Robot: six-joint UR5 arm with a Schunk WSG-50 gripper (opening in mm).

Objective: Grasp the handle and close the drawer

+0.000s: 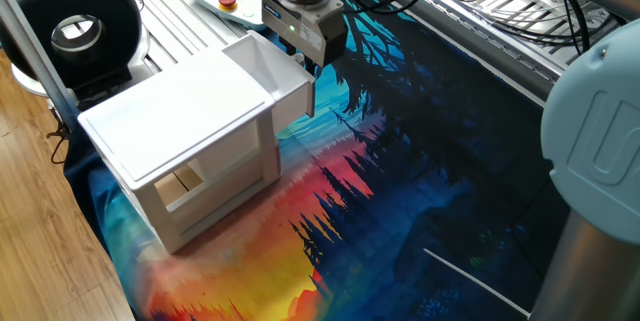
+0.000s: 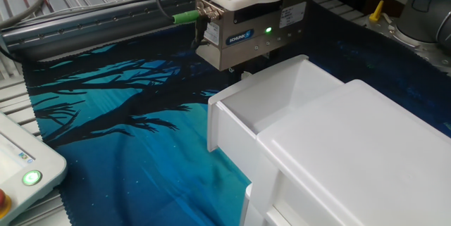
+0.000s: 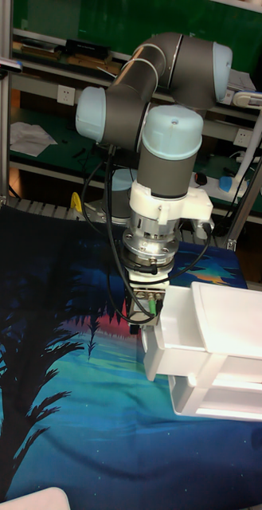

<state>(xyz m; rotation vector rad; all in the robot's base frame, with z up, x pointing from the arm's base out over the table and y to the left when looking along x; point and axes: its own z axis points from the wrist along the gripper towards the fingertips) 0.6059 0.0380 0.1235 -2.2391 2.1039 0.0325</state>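
In one fixed view, from the left: a black round device (image 1: pixel 72 23) sits at the table's far-left corner; the white cabinet (image 1: pixel 190 141) stands on a printed forest cloth (image 1: pixel 420 181); its drawer (image 1: pixel 272 79) juts out from the top, open; the gripper (image 1: pixel 310 61) hangs just beyond the drawer's front panel, its body close above the panel's top edge. The fingertips are hidden behind the gripper body and the drawer, so whether they are apart or together cannot be told; the handle is not visible in any view. In the tall fixed view the arm (image 3: pixel 158 103) curls down from a folded elbow, wrist pointing straight down, beside the drawer's front.
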